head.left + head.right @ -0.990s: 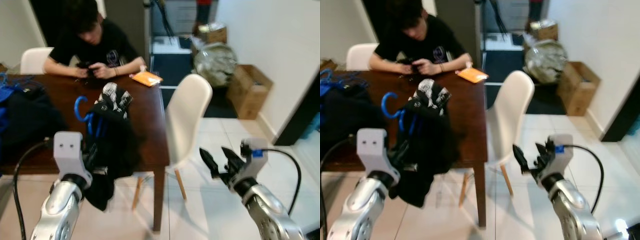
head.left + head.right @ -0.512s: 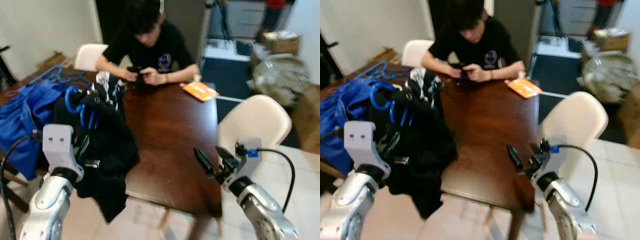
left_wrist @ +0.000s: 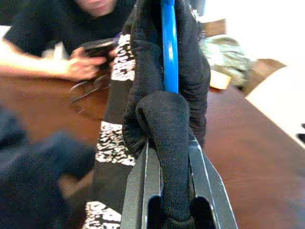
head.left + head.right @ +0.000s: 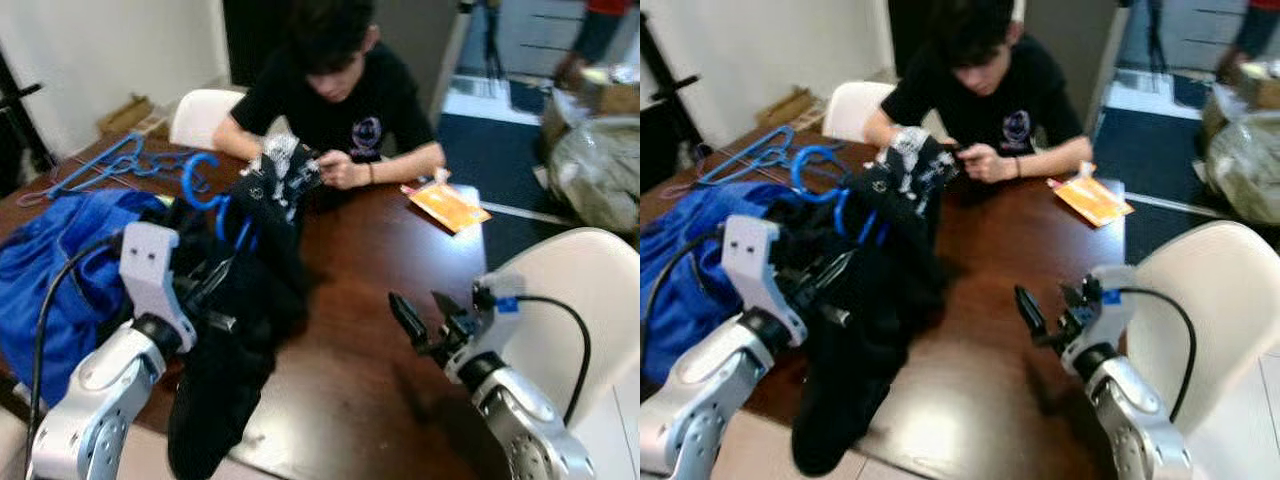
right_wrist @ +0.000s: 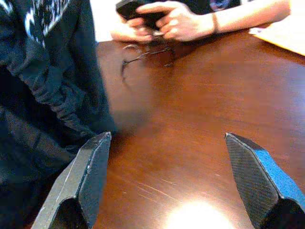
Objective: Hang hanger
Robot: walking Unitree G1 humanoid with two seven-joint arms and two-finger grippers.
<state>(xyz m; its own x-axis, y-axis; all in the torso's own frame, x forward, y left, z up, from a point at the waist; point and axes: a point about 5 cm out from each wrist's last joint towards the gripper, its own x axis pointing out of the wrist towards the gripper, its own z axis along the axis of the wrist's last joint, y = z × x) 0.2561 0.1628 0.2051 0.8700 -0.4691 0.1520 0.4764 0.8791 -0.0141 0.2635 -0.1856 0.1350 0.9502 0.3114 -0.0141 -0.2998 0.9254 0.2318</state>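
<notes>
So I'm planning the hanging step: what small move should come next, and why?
Probably keep the left gripper clamped and carry on; it is shut on the black garment with the blue hanger over the table, and no rail is visible.

table [image 4: 400,330]: dark polished wood, glossy, throwing back light near its front edge
hanger [image 4: 205,185]: smooth blue plastic
garment [image 4: 245,300]: matt black cloth, white print
left gripper [image 3: 169,157]: matt black fingers
chair [image 4: 580,290]: smooth white plastic
</notes>
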